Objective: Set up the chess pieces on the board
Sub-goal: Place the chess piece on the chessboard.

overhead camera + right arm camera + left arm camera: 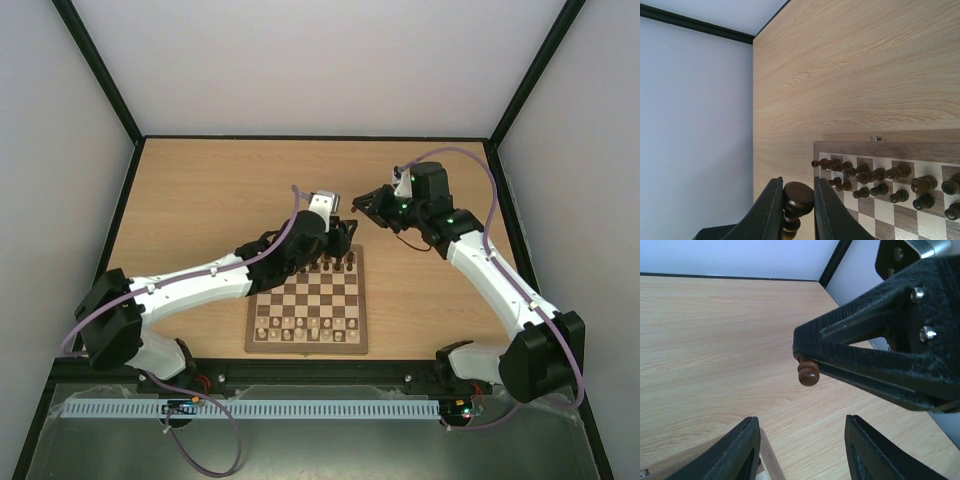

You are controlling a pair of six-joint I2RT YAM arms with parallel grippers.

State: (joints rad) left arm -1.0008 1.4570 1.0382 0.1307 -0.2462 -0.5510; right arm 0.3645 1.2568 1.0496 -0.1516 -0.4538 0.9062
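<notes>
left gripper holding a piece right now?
No: the left gripper is open, with only the tabletop showing between its jaws; the dark chess piece is pinched in the right gripper.

Your top camera overlooks the whole table (200, 190) from above, behind the arms. Your left wrist view sits close on the right tool (801, 360); your right wrist view shares the board (900, 149) with it.

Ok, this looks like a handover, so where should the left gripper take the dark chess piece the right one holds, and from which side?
Take the chess piece by its rounded end, the only part jutting out of the right gripper. The left gripper probably does best coming straight on, jaws either side of that end, clear of the other fingers.
</notes>
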